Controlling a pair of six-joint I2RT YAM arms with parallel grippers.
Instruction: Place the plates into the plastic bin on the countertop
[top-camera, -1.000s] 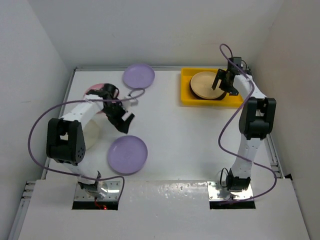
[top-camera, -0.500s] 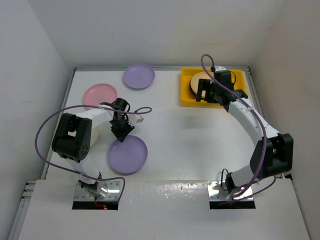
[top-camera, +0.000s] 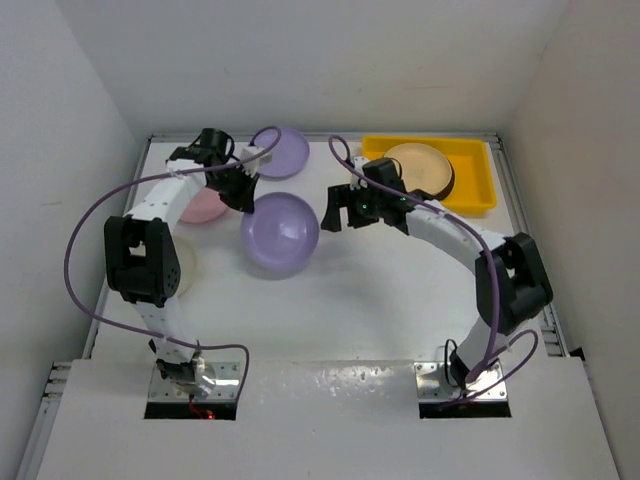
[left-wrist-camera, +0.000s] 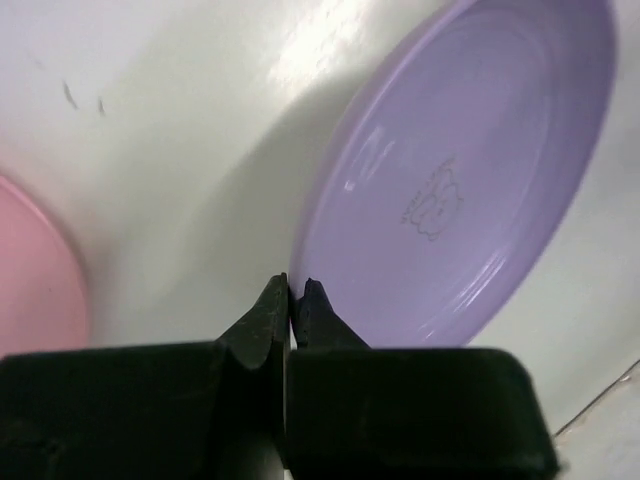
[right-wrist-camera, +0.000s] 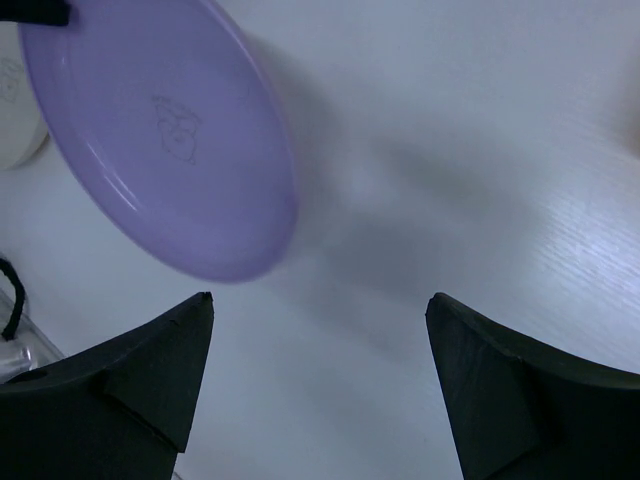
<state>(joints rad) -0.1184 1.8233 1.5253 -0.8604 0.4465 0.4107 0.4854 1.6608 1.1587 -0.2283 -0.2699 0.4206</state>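
Left hand (top-camera: 243, 195): clenched on the rim of the lilac plate (top-camera: 281, 232); in the left wrist view the 2 fingertips (left-wrist-camera: 272, 305) pinch the plate's edge with no gap left between them.
Lilac plate: tilted and raised off the table (top-camera: 380, 290), between the 2 arms at mid-table, well apart from the bin (top-camera: 475, 175). Its shadow falls on the white surface beside it. A faint stamped mark shows on the face turned to both wrist cameras (left-wrist-camera: 460, 170) (right-wrist-camera: 160, 130).
Right hand (top-camera: 340, 212): released, jaws spread wide with nothing between them. It hovers just right of the lilac plate, not touching it, and in its own view (right-wrist-camera: 320, 297) only bare table lies between the fingers.
Bin: yellow, at the far right of the table. It holds a tan plate (top-camera: 420, 165), with a dark edge showing under that plate's right side.
Second lilac plate (top-camera: 290, 150): flat on the table at the far edge, just behind the left hand.
Pink plate (top-camera: 205, 208): on the table left of the lilac plate, partly under the left arm (left-wrist-camera: 30, 280).
Cream plate (top-camera: 183, 265): near the left edge, half hidden by the left arm.
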